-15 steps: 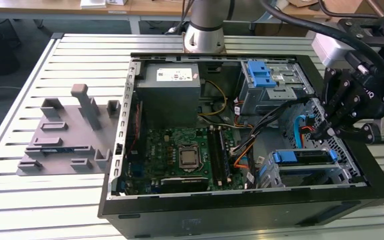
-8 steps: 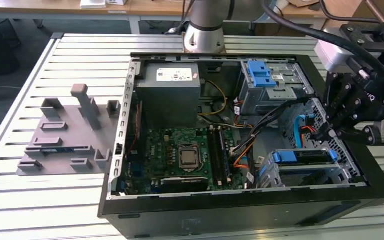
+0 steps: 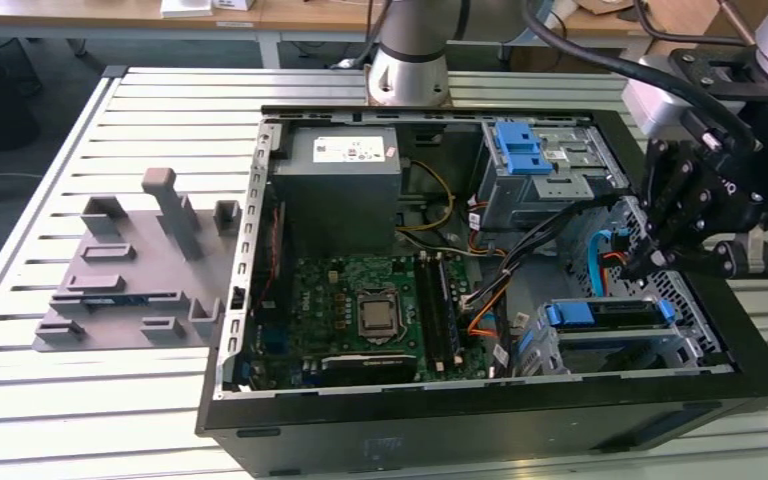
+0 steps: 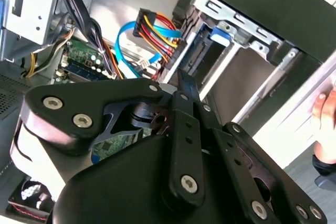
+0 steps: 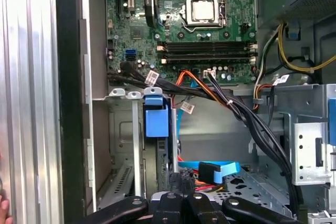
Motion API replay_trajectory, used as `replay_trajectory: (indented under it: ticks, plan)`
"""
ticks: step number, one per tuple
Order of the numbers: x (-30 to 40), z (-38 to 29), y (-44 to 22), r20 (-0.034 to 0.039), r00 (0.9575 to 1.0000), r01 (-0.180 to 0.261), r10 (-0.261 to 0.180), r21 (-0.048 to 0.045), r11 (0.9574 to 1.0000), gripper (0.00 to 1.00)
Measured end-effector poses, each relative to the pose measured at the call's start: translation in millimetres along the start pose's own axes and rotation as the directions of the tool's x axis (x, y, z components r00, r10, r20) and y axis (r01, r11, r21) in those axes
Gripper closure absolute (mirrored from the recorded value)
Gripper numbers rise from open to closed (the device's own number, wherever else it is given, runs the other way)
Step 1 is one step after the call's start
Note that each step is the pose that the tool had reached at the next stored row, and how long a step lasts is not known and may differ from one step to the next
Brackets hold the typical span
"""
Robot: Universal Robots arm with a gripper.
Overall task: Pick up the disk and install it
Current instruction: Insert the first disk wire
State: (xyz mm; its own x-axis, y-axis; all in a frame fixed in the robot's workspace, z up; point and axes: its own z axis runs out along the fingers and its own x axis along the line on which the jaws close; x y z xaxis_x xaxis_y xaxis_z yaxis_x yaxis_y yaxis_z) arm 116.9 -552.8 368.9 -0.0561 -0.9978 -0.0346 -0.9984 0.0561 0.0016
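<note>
The disk (image 3: 608, 316) stands on edge in the lower drive bay (image 3: 678, 345) of the open computer case, at the exterior view's right, its blue rail tab facing the motherboard. In the first wrist view the disk (image 5: 157, 121) shows as a blue tab between the bay's metal walls; in the second wrist view the disk (image 4: 218, 38) is a blue corner in the bay. My black gripper (image 3: 658, 260) hangs just above the case beside that bay, over the blue and orange cables. Its fingers (image 5: 173, 205) lie together, shut, with nothing seen between them. The gripper (image 4: 181, 85) points into the case.
Black cable bundles (image 5: 247, 119) and a blue flat cable (image 5: 218, 170) run under the gripper. An upper drive cage with a blue ridged latch (image 3: 523, 150) and the grey power supply (image 3: 344, 185) sit further in. A grey fixture (image 3: 131, 270) lies on the slatted table. A hand (image 4: 325, 108) is near the case's outer wall.
</note>
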Motion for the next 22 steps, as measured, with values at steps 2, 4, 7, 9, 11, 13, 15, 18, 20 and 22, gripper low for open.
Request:
replay_trajectory:
  ticks: [2,4,7,9,11,13,15,18,20,22]
  plan:
    - [-1.4,1.8,-1.5,0.0001,1.0000,0.000,0.000,0.0000,1.0000,0.89]
    - [-1.5,2.9,-2.4,0.0001,1.0000,-0.001,0.001,0.0000,1.0000,0.89]
    - [-1.6,3.3,-2.9,-0.0002,1.0000,-0.002,0.002,0.0001,1.0000,0.89]
    - [-2.4,3.7,-3.0,0.0000,1.0000,-0.006,0.006,0.0002,1.0000,0.89]
    - [-2.5,3.8,-3.1,0.0001,1.0000,-0.010,0.010,0.0004,1.0000,0.89]
    - [-2.5,3.7,-3.1,0.0000,1.0000,-0.010,0.010,0.0004,1.0000,0.89]
    - [-2.6,3.7,-3.1,0.0000,1.0000,-0.010,0.010,0.0004,1.0000,0.89]
    - [-2.6,4.0,-3.1,-0.0001,1.0000,-0.010,0.010,0.0004,1.0000,0.89]
    - [-2.8,4.9,-3.1,0.0000,1.0000,-0.010,0.010,0.0004,1.0000,0.83]
    - [-3.2,6.1,-3.3,0.0002,1.0000,-0.010,0.010,0.0003,1.0000,0.83]
